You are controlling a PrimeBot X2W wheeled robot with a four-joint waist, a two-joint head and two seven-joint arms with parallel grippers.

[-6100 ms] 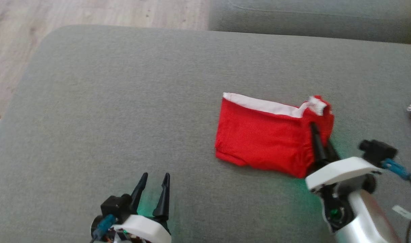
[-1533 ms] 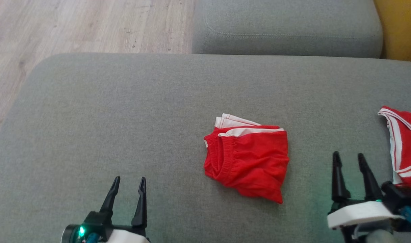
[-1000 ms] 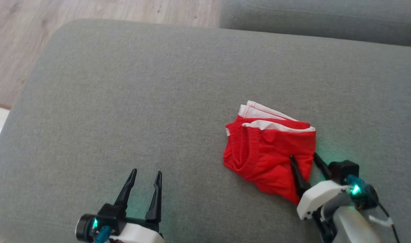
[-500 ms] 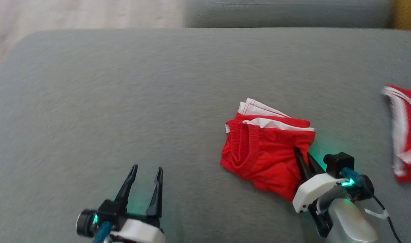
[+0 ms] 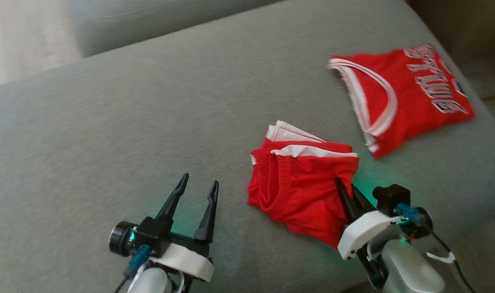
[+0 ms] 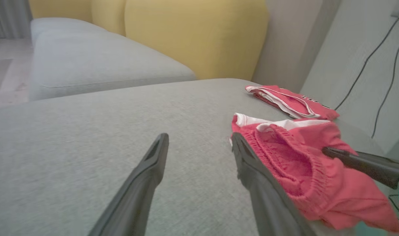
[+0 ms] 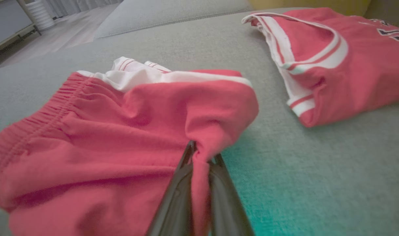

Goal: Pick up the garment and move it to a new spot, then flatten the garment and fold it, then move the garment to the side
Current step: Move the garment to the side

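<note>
The garment (image 5: 300,183), red folded shorts with white trim, lies on the grey sofa cushion (image 5: 129,122); it also appears in the left wrist view (image 6: 297,157) and the right wrist view (image 7: 120,131). My right gripper (image 5: 345,187) (image 7: 202,154) is shut on the garment, pinching a fold of red cloth at its right edge. My left gripper (image 5: 198,189) (image 6: 199,141) stands open over bare cushion, to the left of the garment, with nothing between its fingers.
A red jersey (image 5: 402,93) (image 7: 337,59) with white trim and lettering lies on the cushion to the far right of the garment. A second grey cushion (image 5: 149,20) and wooden floor (image 5: 23,44) lie beyond. Yellow back cushions (image 6: 192,32) and wall cables (image 6: 376,59) stand behind.
My right gripper came in on the garment's right edge and shut on the cloth. The head camera turned right, bringing the whole jersey into view. The left gripper stayed open.
</note>
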